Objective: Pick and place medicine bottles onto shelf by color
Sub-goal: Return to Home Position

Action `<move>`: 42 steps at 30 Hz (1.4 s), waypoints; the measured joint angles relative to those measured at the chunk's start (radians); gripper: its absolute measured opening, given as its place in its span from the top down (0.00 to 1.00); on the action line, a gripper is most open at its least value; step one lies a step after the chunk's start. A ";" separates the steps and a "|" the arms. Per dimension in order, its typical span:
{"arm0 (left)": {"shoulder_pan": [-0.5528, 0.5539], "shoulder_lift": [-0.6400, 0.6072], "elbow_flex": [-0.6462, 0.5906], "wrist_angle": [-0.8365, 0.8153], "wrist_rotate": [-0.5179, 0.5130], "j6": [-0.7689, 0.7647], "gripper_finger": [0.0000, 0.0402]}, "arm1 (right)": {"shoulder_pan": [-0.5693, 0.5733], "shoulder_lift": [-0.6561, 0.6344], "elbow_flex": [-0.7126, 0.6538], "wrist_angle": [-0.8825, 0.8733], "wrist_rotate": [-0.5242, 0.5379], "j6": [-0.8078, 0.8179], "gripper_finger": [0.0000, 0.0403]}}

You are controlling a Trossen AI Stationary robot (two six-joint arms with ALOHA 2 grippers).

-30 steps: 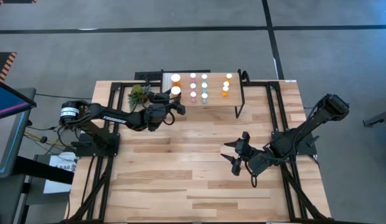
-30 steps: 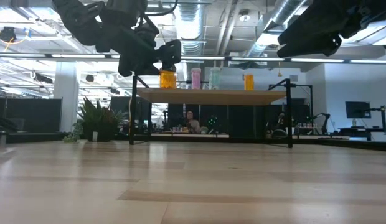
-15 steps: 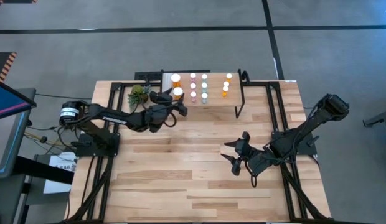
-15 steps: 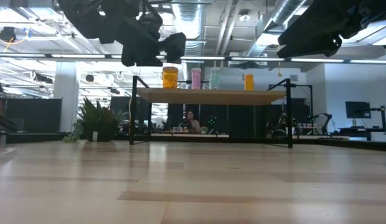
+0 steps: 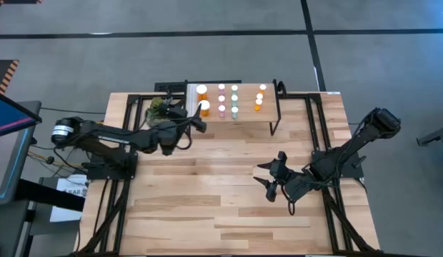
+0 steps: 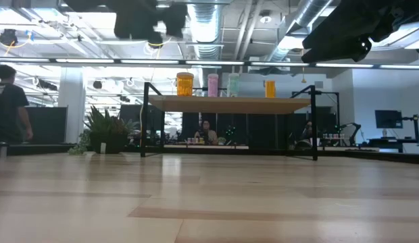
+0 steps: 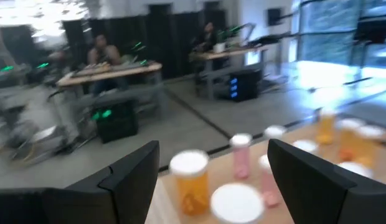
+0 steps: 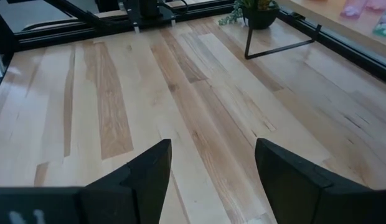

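Here, the left gripper [image 5: 187, 116] hangs above the table [image 5: 207, 207] at the near left corner of the shelf [image 5: 246, 100], its fingers [image 7: 127, 180] spread wide with nothing between them. The left wrist view looks out past those fingers onto the bottles lined up on the shelf top.

The shelf stands at the table's far edge, and all the bottles in view stand upright on it, grouped by colour. Two big orange bottles [image 5: 201, 91] sit one behind the other at the left end, just beside the white strip [image 5: 191, 89]. Next to them run a column of three pink bottles [image 5: 221, 98] and a column of three teal bottles [image 5: 234, 98]. Three small orange bottles [image 5: 259, 96] stand apart from these, near the right end.

A small green plant [image 5: 157, 107] sits on the table beside the shelf's left end, partly under the left arm.

The right gripper [image 5: 270, 179] is poised over the right half of the table, well apart from the shelf. Its fingers [image 8: 149, 174] are also wide apart and empty, with only bare planks showing between them.

From table height, the shelf top carries an orange, a pink, a teal and a smaller orange bottle in a row. A person [image 6: 7, 108] stands in the room behind, at the left edge.
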 joint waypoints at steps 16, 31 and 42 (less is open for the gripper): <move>-0.183 -0.373 -0.121 -0.200 0.390 0.084 0.74 | 0.095 -0.147 -0.037 0.176 0.001 -0.313 0.45; -0.203 -0.935 -0.531 -0.127 0.732 0.059 1.00 | 0.055 -0.762 -0.432 0.415 -0.179 -0.661 0.75; -0.203 -1.215 -0.742 -0.173 0.793 0.037 1.00 | 0.024 -1.179 -0.552 0.205 -0.258 -0.764 0.98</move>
